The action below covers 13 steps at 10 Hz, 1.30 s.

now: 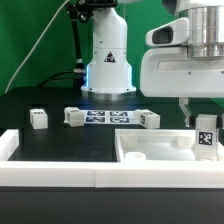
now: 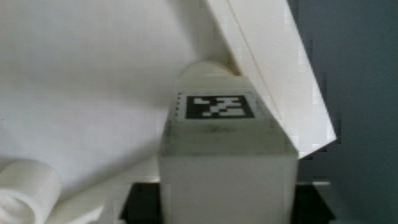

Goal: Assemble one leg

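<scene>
My gripper (image 1: 206,128) is shut on a leg (image 1: 206,136), a short squarish white post with a black-and-white tag, and holds it upright over the exterior view's right end of the white tray-like tabletop (image 1: 150,150). In the wrist view the leg (image 2: 222,150) fills the middle, its tag facing the camera, with a dark finger (image 2: 146,202) on either side. Its far end sits in the tabletop's corner (image 2: 267,60); whether it touches is hidden. Three more legs (image 1: 38,119) (image 1: 73,117) (image 1: 148,120) lie on the black table.
The marker board (image 1: 108,117) lies flat in front of the robot base (image 1: 108,70). Long white border bars (image 1: 60,175) run along the front edge and the exterior view's left (image 1: 8,145). A rounded boss (image 2: 27,195) of the tabletop shows in the wrist view.
</scene>
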{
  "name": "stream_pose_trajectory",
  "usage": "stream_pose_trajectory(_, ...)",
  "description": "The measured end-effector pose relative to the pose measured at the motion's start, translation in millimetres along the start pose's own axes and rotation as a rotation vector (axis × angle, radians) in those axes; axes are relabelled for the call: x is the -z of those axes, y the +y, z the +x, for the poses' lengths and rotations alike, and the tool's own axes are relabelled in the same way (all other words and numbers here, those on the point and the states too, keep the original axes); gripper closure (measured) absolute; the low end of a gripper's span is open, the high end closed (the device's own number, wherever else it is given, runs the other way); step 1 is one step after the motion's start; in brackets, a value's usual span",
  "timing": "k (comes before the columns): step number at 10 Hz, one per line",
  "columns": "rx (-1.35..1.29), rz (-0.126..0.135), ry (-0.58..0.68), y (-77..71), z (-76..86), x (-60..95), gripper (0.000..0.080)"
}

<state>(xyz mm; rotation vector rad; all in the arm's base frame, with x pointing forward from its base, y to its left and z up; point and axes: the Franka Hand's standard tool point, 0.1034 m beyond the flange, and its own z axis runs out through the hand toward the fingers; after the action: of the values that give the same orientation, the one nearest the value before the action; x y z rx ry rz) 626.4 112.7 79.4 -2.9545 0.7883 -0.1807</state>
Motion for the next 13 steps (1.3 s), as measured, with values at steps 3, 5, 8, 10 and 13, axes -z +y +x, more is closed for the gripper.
stream_pose_trajectory(3, -0.245, 0.004, -0.004, 3.0, 0.5, -0.2, 0.0509)
stream_pose_trajectory(5, -0.505, 0.008, -0.009, 6.3, -0.1, -0.3, 0.0509)
stream_pose_trajectory(8, -0.862, 0.035, -0.021, 10.7, -0.5, -0.8, 0.0508)
stream_pose_trajectory(10, -1.099, 0.033, -0.035, 10.4, -3.2, -0.8, 0.0508)
stream_pose_trajectory(13, -1.481, 0.027, -0.06, 8.5, -6.8, -0.9, 0.0508)
